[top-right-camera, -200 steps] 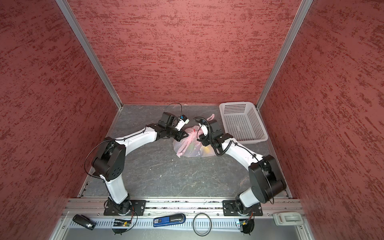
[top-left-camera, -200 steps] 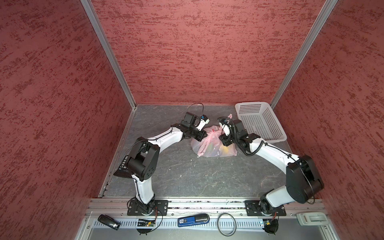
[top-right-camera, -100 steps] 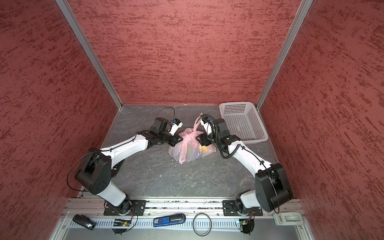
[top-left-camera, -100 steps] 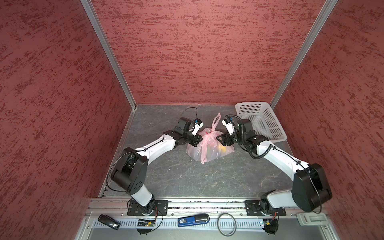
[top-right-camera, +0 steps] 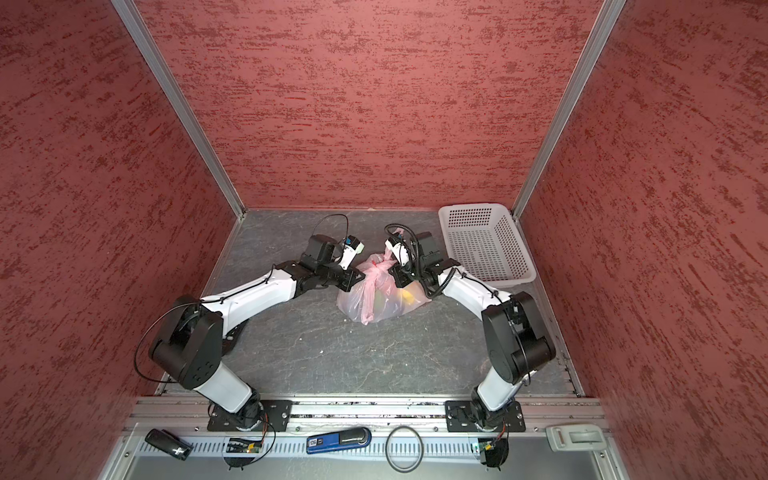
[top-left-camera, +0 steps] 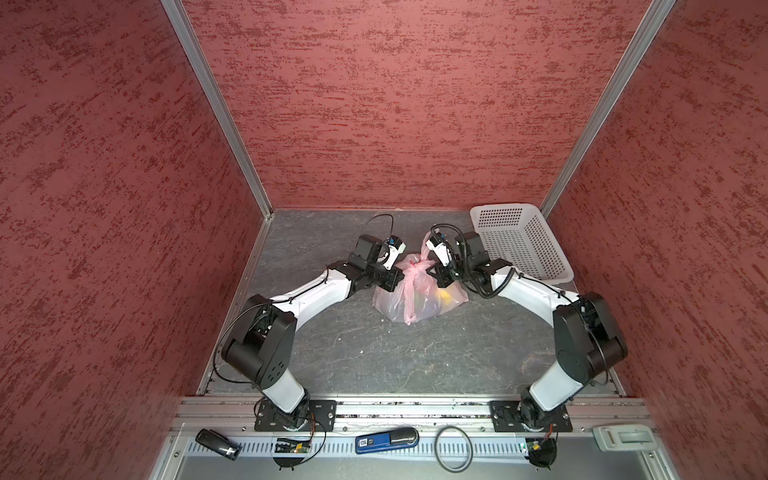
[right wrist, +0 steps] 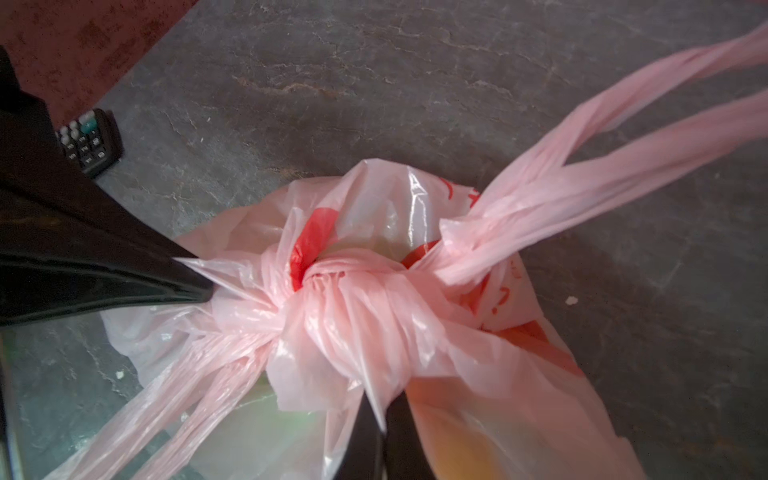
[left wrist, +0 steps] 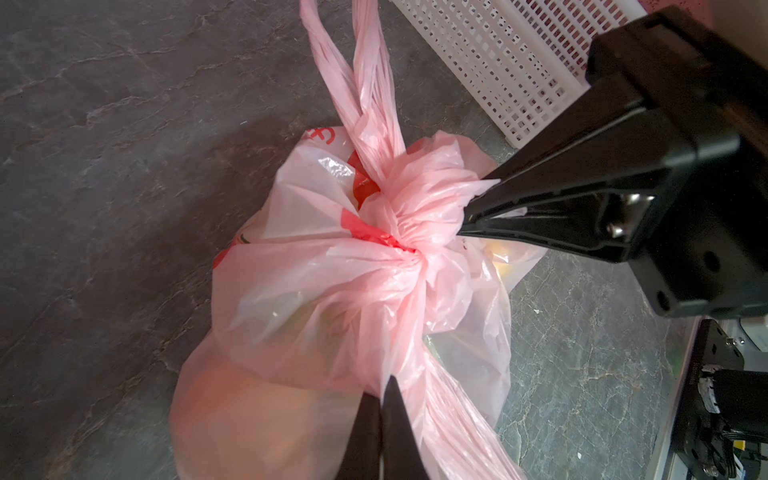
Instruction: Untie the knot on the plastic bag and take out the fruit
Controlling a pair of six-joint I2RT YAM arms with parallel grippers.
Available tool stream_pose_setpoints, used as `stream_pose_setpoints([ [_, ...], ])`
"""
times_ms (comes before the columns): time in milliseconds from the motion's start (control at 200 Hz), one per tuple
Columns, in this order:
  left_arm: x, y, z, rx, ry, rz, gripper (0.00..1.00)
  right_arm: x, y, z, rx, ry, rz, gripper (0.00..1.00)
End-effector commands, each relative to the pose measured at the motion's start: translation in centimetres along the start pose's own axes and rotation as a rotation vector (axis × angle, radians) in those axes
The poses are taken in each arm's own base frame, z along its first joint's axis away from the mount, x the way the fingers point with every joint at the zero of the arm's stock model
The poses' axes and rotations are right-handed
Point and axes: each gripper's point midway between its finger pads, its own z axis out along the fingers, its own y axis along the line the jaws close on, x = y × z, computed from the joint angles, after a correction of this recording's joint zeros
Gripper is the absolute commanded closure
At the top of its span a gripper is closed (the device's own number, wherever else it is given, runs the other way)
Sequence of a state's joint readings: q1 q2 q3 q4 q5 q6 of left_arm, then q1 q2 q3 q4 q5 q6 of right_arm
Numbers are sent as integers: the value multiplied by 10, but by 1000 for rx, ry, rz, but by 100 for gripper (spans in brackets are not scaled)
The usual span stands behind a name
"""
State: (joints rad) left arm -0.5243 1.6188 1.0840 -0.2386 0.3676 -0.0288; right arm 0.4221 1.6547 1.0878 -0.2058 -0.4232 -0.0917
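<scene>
Jaws of the left gripper (left wrist: 380, 388) are pressed together on a fold of thin pink film just beside the knot (right wrist: 353, 307), at its 9 o'clock in both top views. The right gripper (right wrist: 380, 409) is likewise fully closed, pinching a crinkled flap at the knot's 3 o'clock edge. I judge that this opposed hold lets the two arms draw apart and loosen the twist while the load below anchors it.

The knot sits on top of the plastic bag (top-left-camera: 415, 299), which rests on the desk (top-left-camera: 374, 353) between the two arms, toward the back. It looks tight and bunched, not yet undone. One handle loop (top-left-camera: 424, 249) rises toward 12 o'clock from the knot, and the other strap (top-left-camera: 409, 309) drapes down the bag's front toward 6 o'clock. The fruit (top-left-camera: 444, 296) is inside, showing only as yellow and greenish shapes through the film, so I cannot count the pieces.

A white perforated basket (top-left-camera: 536, 243) lies at the bag's 2 o'clock, near the right wrist but apart from the bag. A pull toward 3 o'clock therefore has little room. Toward 9 o'clock my left arm reaches in over the desk, and the widest open stretch lies toward 6 o'clock. Film this thin may slip or tear under a hard tug.
</scene>
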Motion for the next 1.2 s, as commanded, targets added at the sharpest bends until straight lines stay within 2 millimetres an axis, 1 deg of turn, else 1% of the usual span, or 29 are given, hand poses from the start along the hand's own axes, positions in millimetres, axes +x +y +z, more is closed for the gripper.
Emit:
stream_pose_setpoints([
  [0,-7,9,-15,-48,-37,0,100,-18,6,-13,-2,-53,-41,100],
  [145,-5,32,-35,-94,-66,-57,100,-9,-2,-32,33,-69,10,100],
  [230,0,48,-46,-125,-74,-98,100,-3,-14,-45,83,-89,69,100],
  [266,3,56,-49,-139,-75,-120,100,1,-21,-51,111,-98,105,100],
  [296,6,63,-52,-149,-75,-141,100,9,-30,-51,139,-92,146,100],
  [306,7,65,-53,-153,-76,-148,100,6,-30,-58,148,-111,151,100],
  [316,9,67,-54,-157,-77,-156,100,6,-32,-60,157,-118,160,100],
  [441,26,96,-65,-210,-70,-274,100,30,-62,-78,279,-131,313,100],
  [536,38,111,-72,-253,-72,-348,100,47,-80,-88,369,-134,392,100],
  [616,46,118,-75,-267,-72,-395,100,56,-88,-92,407,-136,442,100],
  [666,49,117,-75,-264,-70,-403,100,58,-90,-91,411,-129,458,100],
  [726,49,116,-75,-255,-67,-405,100,56,-88,-87,390,-117,455,100],
  [782,46,113,-75,-241,-74,-399,100,52,-85,-85,361,-108,437,100],
  [857,37,105,-77,-225,-93,-371,100,39,-75,-86,318,-121,375,84],
  [937,27,96,-79,-218,-107,-329,100,23,-60,-96,316,-147,269,65],
  [1002,19,90,-81,-218,-121,-305,100,15,-48,-103,325,-144,179,49],
  [1087,11,84,-85,-214,-144,-287,100,5,-31,-111,320,-131,73,36],
  [1197,1,78,-91,-212,-177,-263,100,-3,-9,-113,304,-102,-52,24],
])
